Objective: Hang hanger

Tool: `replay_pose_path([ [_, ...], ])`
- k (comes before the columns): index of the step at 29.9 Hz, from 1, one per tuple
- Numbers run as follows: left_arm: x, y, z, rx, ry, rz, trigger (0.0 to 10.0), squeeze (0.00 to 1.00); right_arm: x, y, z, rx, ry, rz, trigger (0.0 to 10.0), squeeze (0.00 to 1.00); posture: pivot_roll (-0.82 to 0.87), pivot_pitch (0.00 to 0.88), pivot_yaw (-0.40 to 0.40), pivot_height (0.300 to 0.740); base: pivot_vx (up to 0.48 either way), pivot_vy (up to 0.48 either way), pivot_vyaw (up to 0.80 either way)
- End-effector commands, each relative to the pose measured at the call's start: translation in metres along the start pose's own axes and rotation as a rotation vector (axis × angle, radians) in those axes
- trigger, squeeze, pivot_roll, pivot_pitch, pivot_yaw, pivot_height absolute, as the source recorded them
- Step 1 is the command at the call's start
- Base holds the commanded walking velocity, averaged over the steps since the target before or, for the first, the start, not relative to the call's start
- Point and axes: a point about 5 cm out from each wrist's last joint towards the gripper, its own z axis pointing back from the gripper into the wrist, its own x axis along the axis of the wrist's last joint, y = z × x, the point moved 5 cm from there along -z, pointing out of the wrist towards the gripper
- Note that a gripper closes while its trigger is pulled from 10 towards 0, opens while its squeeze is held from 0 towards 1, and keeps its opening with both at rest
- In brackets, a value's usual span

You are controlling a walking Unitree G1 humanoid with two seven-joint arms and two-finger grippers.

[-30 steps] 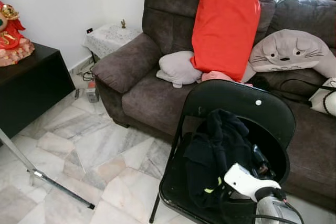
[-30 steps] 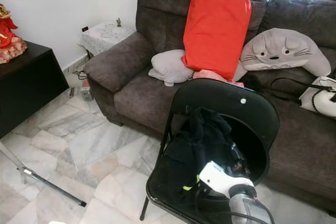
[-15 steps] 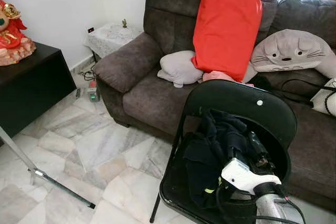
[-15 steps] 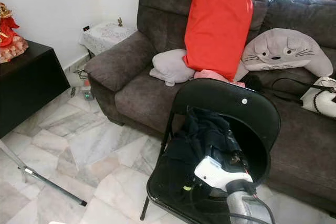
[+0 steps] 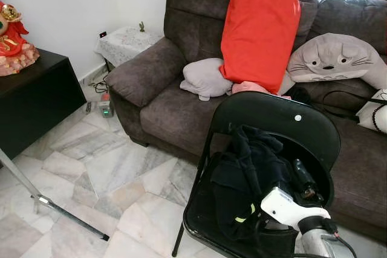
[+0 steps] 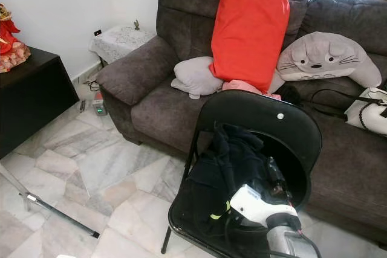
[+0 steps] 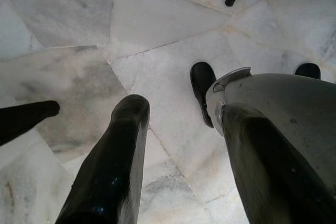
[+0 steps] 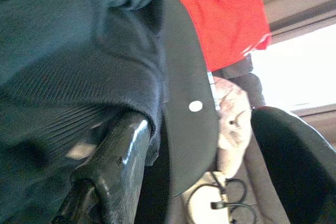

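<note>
On the black folding chair (image 5: pixel 275 119) in front of the brown sofa (image 5: pixel 181 98) lies a crumpled dark garment (image 5: pixel 248 173), and our right tool (image 5: pixel 302 182) reaches in against it from the seat's right side, close under the curved backrest. We cannot make out a hanger as such anywhere; if one is there, we judge it is buried in that heap of cloth, so for us the task's thing sits on the chair seat, directly ahead of the right tool and touching it. From the right wrist view, one black finger (image 8: pixel 113 166) lies pressed along the ribbed knit of the garment (image 8: pixel 68 61) while the other finger (image 8: pixel 294 156) stands well apart beyond the chair back (image 8: pixel 186 103), so this tool is spread, not pinching anything we can confirm. Our left tool (image 7: pixel 173 166) hangs low over the marble floor (image 7: pixel 157 30), its two fingers also spread with nothing between them (the robot's own dark feet show below it). The right arm is plainly the nearer one, and the coming move turns on this: the cloth lies just to the left of and in front of that tool, its bulk running front to back along the seat, so a grasp would need the fingers to close across a fold or on whatever stiff part lies inside.
</note>
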Motion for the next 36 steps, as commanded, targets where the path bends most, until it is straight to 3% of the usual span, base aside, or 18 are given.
replay_pose_path([
  [1, -0.007, 0.001, 0.002, -0.002, 0.023, -0.015, 10.0, 0.00, -0.001, -0.010, -0.002, -0.032, 0.001, 0.012, 10.0, 0.00, 0.02, 0.077, 0.012, 0.740, 0.000, 0.000, 0.00],
  [6, -0.007, 0.001, 0.002, -0.002, 0.022, -0.017, 10.0, 0.00, -0.001, -0.009, -0.006, -0.020, -0.002, 0.033, 10.0, 0.00, 0.02, 0.078, 0.013, 0.740, 0.000, 0.000, 0.00],
  [9, -0.007, 0.001, 0.001, -0.003, 0.022, -0.017, 10.0, 0.00, -0.013, 0.008, -0.010, 0.071, 0.061, 0.050, 10.0, 0.00, 0.02, 0.081, 0.014, 0.740, 0.000, 0.000, 0.00],
  [18, -0.006, 0.001, 0.001, 0.001, 0.020, -0.014, 10.0, 0.00, -0.014, 0.011, -0.022, 0.096, 0.082, 0.059, 10.0, 0.00, 0.02, 0.081, 0.013, 0.740, 0.000, 0.000, 0.00],
  [24, -0.005, 0.001, 0.001, 0.002, 0.018, -0.013, 10.0, 0.00, 0.002, 0.000, -0.033, 0.044, 0.014, 0.020, 10.0, 0.00, 0.02, 0.080, 0.015, 0.740, 0.000, 0.000, 0.00],
  [25, -0.005, 0.001, 0.001, 0.002, 0.018, -0.014, 10.0, 0.00, 0.016, 0.004, -0.034, 0.067, -0.047, 0.002, 10.0, 0.00, 0.02, 0.082, 0.016, 0.740, 0.000, 0.000, 0.00],
  [29, -0.005, 0.001, 0.001, 0.003, 0.017, -0.013, 10.0, 0.00, 0.034, 0.012, -0.033, 0.121, -0.119, -0.067, 10.0, 0.00, 0.03, 0.083, 0.015, 0.740, 0.000, 0.000, 0.00],
  [36, -0.005, 0.001, 0.001, 0.003, 0.019, -0.014, 10.0, 0.00, 0.028, 0.025, -0.031, 0.218, -0.100, -0.052, 10.0, 0.00, 0.02, 0.083, 0.016, 0.740, 0.000, 0.000, 0.00],
])
